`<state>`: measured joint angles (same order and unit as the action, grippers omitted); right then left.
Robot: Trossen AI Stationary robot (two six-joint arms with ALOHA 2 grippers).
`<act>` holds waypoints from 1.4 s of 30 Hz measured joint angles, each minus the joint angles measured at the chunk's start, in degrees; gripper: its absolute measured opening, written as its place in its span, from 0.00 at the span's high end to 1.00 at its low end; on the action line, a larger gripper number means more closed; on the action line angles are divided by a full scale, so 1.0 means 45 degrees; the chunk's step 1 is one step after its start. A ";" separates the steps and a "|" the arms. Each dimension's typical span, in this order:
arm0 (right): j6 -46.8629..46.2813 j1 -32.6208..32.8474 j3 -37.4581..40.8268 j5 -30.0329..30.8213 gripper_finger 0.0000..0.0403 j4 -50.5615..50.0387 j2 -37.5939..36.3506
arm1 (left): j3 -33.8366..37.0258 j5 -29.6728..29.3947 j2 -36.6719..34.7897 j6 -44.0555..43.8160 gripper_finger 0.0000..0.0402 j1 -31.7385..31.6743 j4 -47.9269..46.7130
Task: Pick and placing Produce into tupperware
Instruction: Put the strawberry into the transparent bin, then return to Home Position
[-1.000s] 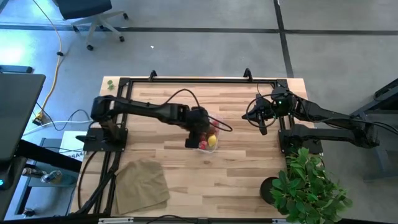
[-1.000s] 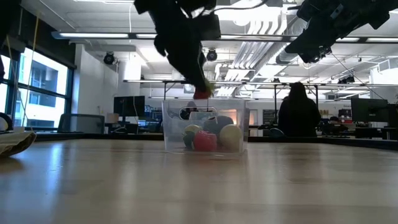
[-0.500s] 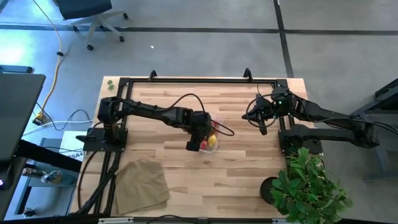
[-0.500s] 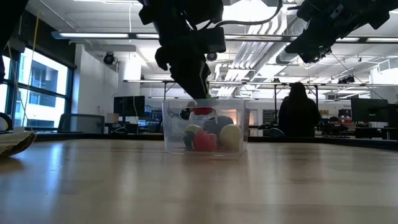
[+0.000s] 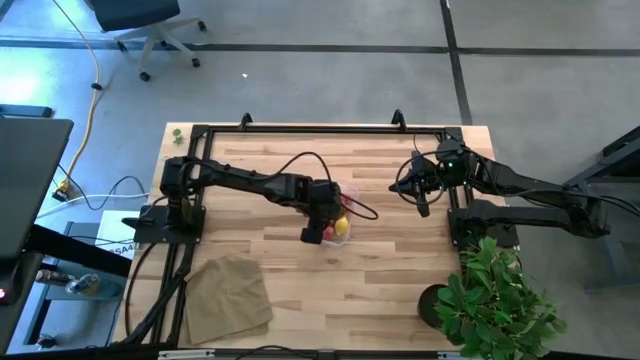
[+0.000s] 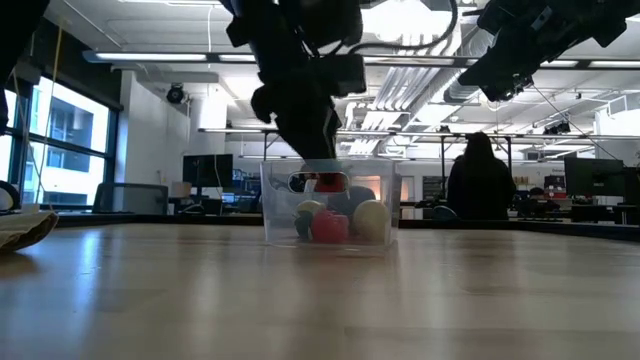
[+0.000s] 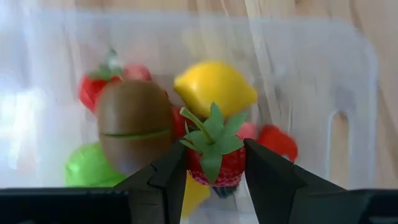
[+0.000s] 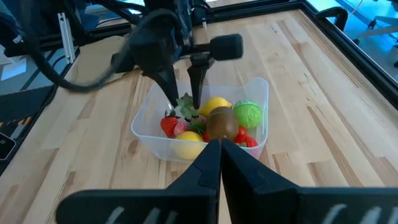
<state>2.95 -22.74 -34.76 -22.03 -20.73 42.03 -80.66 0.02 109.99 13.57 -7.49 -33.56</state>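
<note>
The clear tupperware point(image 5: 338, 222) stands mid-table, its base on the wood. Inside lie a yellow lemon point(image 7: 214, 87), a brown kiwi point(image 7: 134, 124), a green ball point(image 7: 87, 171) and red berries point(image 7: 278, 142). My left gripper point(image 7: 214, 177) reaches down into the tub's mouth, shut on a red strawberry point(image 7: 217, 162) with green leaves. In the low view the strawberry point(image 6: 328, 182) hangs just below the tub's rim, above the other fruit. My right gripper point(image 5: 422, 200) waits shut at the far right, raised over the table. My left gripper pinches the strawberry's red body point(image 7: 233, 167) between its two fingers, one on each side. The fingers point(image 8: 166, 87) slant down from above, from the table's left side. The strawberry hangs inside the tub's mouth with its leafy top point(image 7: 211, 134) pointing up toward the wrist.
A tan cloth point(image 5: 228, 297) lies at the near left corner. A leafy potted plant point(image 5: 495, 300) stands at the near right. A black frame point(image 5: 320, 128) runs along the far edge. A person point(image 6: 480, 180) sits in the room beyond.
My left gripper has sunk with the strawberry, from above the tub's rim down into its mouth, shifting slightly toward the table's right. It has stayed shut on the strawberry. The tub has kept its place.
</note>
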 joint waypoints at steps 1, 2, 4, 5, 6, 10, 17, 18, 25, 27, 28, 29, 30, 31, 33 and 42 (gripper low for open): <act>-0.0001 0.0005 0.0000 -0.0003 0.99 -0.0004 -0.0002 | 0.0012 0.0018 0.0055 0.0027 0.67 0.0000 -0.0061; -0.0001 0.0000 0.0000 0.0002 0.99 -0.0004 0.0001 | 0.0039 0.0046 0.0064 0.0027 0.66 -0.0004 -0.0176; -0.0002 0.0005 0.0000 0.0000 0.99 -0.0002 -0.0002 | -0.0009 0.0046 0.0151 0.0027 0.64 0.0000 0.0051; -0.0001 0.0001 0.0000 -0.0001 0.99 -0.0002 0.0001 | -0.0015 0.0051 0.0218 0.0027 0.63 0.0000 0.0167; 0.0000 0.0004 0.0000 -0.0002 0.99 -0.0004 -0.0002 | 0.0014 0.0100 0.0274 0.0025 0.61 0.0000 0.0004; -0.0001 0.0004 0.0000 -0.0002 0.99 -0.0004 -0.0001 | -0.0002 0.0127 0.0398 0.0022 0.52 0.0000 0.0123; -0.0001 0.0000 0.0000 0.0002 0.99 -0.0004 0.0001 | 0.0019 0.0182 0.0429 -0.0026 0.40 0.0000 -0.0028; 0.0000 0.0000 0.0000 0.0001 0.99 -0.0004 0.0002 | 0.0019 0.0182 0.0429 -0.0022 0.40 -0.0005 -0.0063; 0.0001 0.0003 0.0000 0.0001 0.99 -0.0004 0.0000 | 0.0019 0.0401 0.0429 -0.0081 0.38 -0.0006 -0.0166; 0.0002 0.0000 0.0000 0.0002 0.99 -0.0004 0.0002 | 0.0019 0.0628 0.0424 -0.0117 0.38 -0.0014 -0.0161; 0.0001 0.0005 0.0000 -0.0003 0.99 -0.0004 0.0000 | 0.0019 0.0719 0.0424 -0.0121 0.38 -0.0012 -0.0161; 0.0001 0.0004 0.0000 -0.0003 0.99 -0.0004 -0.0001 | 0.0019 0.0758 0.0424 -0.0128 0.38 -0.0014 -0.0165; 0.0002 0.0000 0.0000 0.0002 0.99 -0.0004 0.0003 | 0.0019 0.0760 0.0424 -0.0128 0.38 -0.0015 -0.0166; 0.0002 0.0000 0.0000 0.0002 0.99 -0.0004 0.0003 | 0.0019 0.0767 0.0414 -0.0128 0.38 -0.0013 -0.0164; -0.0002 0.0005 0.0000 -0.0002 0.99 -0.0004 0.0003 | 0.0019 0.0835 0.0310 -0.0126 0.38 -0.0015 -0.0207; -0.0001 0.0001 0.0000 0.0001 0.99 -0.0004 -0.0002 | 0.0015 0.0948 -0.0811 -0.0124 0.38 -0.0267 -0.0487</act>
<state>2.95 -22.74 -34.76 -22.03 -20.75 42.02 -80.60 4.29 106.34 13.02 -8.69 -35.75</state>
